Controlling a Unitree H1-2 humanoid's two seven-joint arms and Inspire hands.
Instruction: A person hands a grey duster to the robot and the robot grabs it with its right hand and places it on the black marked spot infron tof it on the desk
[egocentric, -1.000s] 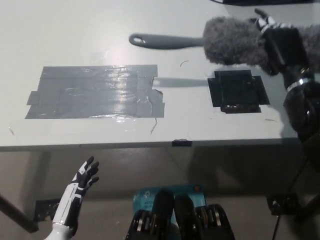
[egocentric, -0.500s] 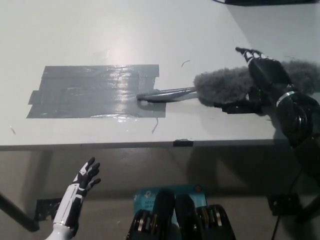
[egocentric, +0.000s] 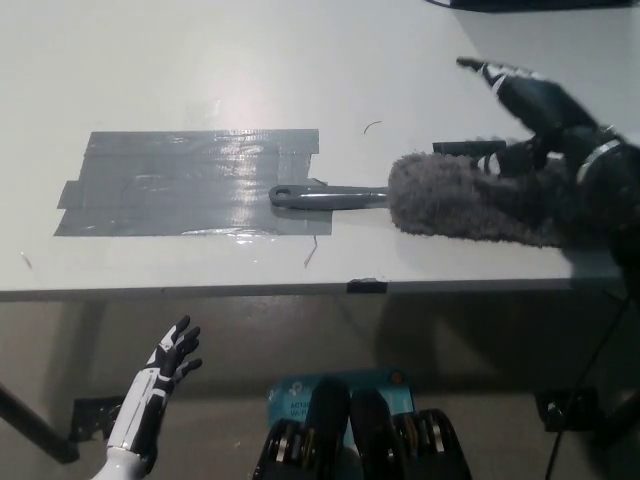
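A light, soft-headed grey duster is seen lying on the table, best gripped by its stiff handle; the right hand is spread apart above it.

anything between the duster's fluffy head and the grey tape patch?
Only the duster's own handle, its end lying on the grey tape patch; head view shows nothing else between it and the fluffy head.
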